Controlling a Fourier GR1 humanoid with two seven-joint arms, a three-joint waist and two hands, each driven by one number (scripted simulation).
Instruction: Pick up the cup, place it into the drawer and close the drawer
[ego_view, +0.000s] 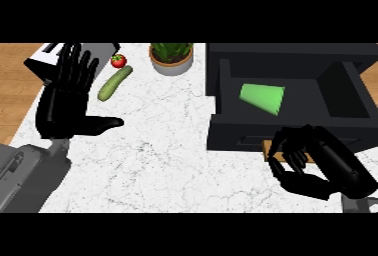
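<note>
A green cup (263, 98) lies on its side inside the open black drawer (229, 131) at the right of the counter. My right hand (317, 165) hovers just in front of the drawer's front panel, fingers curled and holding nothing. It is apart from the cup. My left hand (66, 100) rests open at the left, fingers straight and pointing up, thumb out to the right.
A green cucumber (114, 83) and a red tomato (118, 61) lie at the back left. A potted plant (172, 57) stands at the back centre. A toaster-like appliance (55, 55) sits behind my left hand. The counter top (162, 160) is white marble.
</note>
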